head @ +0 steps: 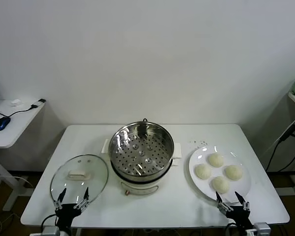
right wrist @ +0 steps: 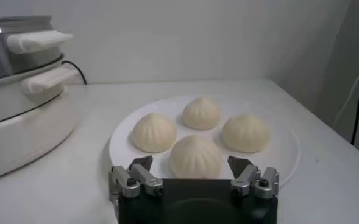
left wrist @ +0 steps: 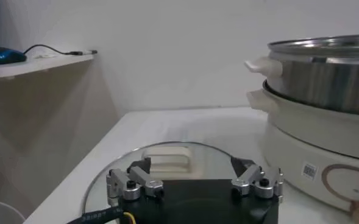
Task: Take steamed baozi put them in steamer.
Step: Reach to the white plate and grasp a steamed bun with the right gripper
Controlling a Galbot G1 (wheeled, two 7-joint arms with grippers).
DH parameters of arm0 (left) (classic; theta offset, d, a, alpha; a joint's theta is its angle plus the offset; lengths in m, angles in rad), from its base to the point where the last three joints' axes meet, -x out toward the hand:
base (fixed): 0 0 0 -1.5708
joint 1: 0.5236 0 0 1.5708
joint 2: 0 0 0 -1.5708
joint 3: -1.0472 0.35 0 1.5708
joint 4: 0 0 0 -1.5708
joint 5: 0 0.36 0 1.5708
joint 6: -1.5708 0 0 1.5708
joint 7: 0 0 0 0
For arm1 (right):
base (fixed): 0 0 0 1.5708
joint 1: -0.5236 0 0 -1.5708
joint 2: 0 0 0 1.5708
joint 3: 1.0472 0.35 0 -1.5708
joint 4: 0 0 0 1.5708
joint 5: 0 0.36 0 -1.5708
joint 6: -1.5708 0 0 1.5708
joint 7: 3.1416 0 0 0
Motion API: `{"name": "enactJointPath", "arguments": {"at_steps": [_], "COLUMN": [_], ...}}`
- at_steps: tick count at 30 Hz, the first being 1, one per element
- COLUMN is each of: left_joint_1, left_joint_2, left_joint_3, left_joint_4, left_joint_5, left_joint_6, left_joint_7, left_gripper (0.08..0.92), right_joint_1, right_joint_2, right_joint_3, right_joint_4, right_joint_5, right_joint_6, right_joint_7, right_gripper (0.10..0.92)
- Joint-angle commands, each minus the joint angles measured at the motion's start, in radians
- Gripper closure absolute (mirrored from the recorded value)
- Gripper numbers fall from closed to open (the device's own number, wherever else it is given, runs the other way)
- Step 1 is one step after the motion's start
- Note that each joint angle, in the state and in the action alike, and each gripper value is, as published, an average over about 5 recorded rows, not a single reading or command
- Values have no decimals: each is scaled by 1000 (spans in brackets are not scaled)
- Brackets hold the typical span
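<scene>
Left tool (head: 73, 197), black with metal finger joints, sits at the near edge of the white surface (head: 182, 196) with its fingers spread wide and holding nothing, just in front of one round glass lid (head: 79, 178) that has a smooth white handle and lies flat. At the middle stands one round shiny stainless-steel steamer (head: 141, 152) on a cream-white base with side handles; its perforated tray is bare. A small square code label shows on the base, too small to read. Next comes one flat white round plate (head: 195, 158) carrying four steamed baozi (head: 216, 160), cream-white domes with fine pleats, close together. Right tool (head: 231, 200) is moving at the plate's near rim, also wide and holding nothing.
</scene>
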Motion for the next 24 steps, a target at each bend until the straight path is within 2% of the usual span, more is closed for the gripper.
{"name": "enactJointPath", "arguments": {"at_steps": [1, 5, 13, 19, 24], "left_joint_1": [1, 0, -9, -15, -16], "left_joint_2": [0, 1, 4, 6, 8], "left_joint_3": [1, 1, 4, 6, 7], "left_joint_4": [-4, -3, -1, -3, -1], "left_joint_5": [0, 0, -4, -7, -8], "left_joint_6": [-1, -4, -10, -12, -17], "left_joint_7": [0, -1, -1, -1, -1], "left_gripper": [177, 177, 177, 177, 177], "right_joint_1": [33, 117, 396, 601, 777], "right_joint_2": [-2, -55, -279, -487, -676], "right_joint_3": [9, 20, -46, -182, -374], "right_joint_4": [5, 19, -50, -188, -294], "right_joint_5": [-40, -128, -145, -156, -164], "right_joint_6": [-24, -55, -146, -196, -197], "right_joint_7": [-1, -2, -106, -248, -447], "right_gripper": [203, 203, 203, 203, 203]}}
